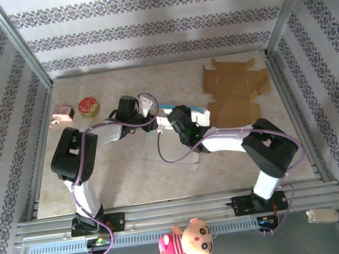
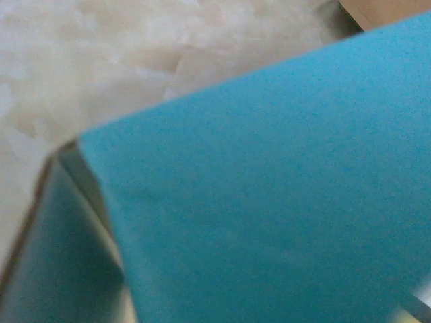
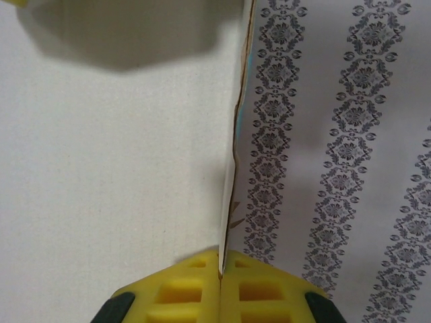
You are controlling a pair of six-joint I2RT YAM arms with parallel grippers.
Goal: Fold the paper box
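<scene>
The right gripper [image 3: 220,269] is clenched: its two yellow pads [image 3: 185,293] press flat together on the thin edge of one panel of the paper box [image 3: 232,168]. In the right wrist view that panel rises straight up from the pads, seen edge-on, with its white face spread to the left and a sliver of blue along the edge.

The left gripper [image 1: 149,109] sits just beside the box on the opposite side. Its jaws are released. The left wrist view is pressed close against one blurred teal panel.

From above, the two arms meet at the middle of the marble table [image 1: 133,181], with the white and teal box between them — raised off the surface, partly hidden by the two wrists. A clear sheet [image 1: 160,153] lies on the table just below it.

One flat brown cardboard blank lies at the far right, just beside the box. At the far left are one small pink object [image 1: 64,113] and one round red-topped tin [image 1: 87,106] — near each other, well apart from the box. One plush doll [image 1: 187,242] sits on the front rail.
</scene>
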